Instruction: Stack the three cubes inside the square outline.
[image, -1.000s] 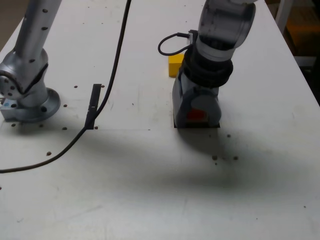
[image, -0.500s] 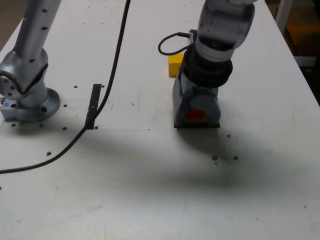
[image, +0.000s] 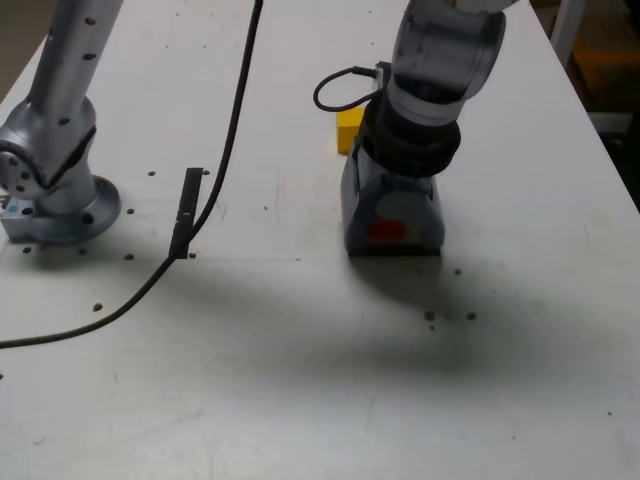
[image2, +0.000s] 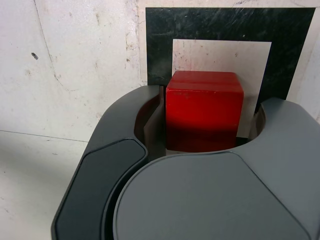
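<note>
1. In the exterior view, the gripper (image: 392, 225) points down at the white table (image: 300, 380). Its tips are right at the table top.
2. The red cube (image: 388, 231) shows as a small red patch between the gray jaws, low down by the table.
3. The yellow cube (image: 350, 130) sits on the table just behind the gripper, toward the exterior view's left. It is partly hidden by the arm.
4. Only a thin dark edge of the square outline (image: 395, 252) peeks out under the gripper.
5. A narrow black strip (image: 187, 212) lies well apart on the exterior view's left. A black cable (image: 226, 150) runs past it, near the silver arm base (image: 50, 190).
6. In the wrist view, the red cube (image2: 204, 110) sits on the white middle of the square outline (image2: 160, 45).
7. The jaws stand on both sides of the cube. There is a small gap on each side, so the gripper (image2: 205, 145) is a little bit apart and not squeezing the cube.
</note>
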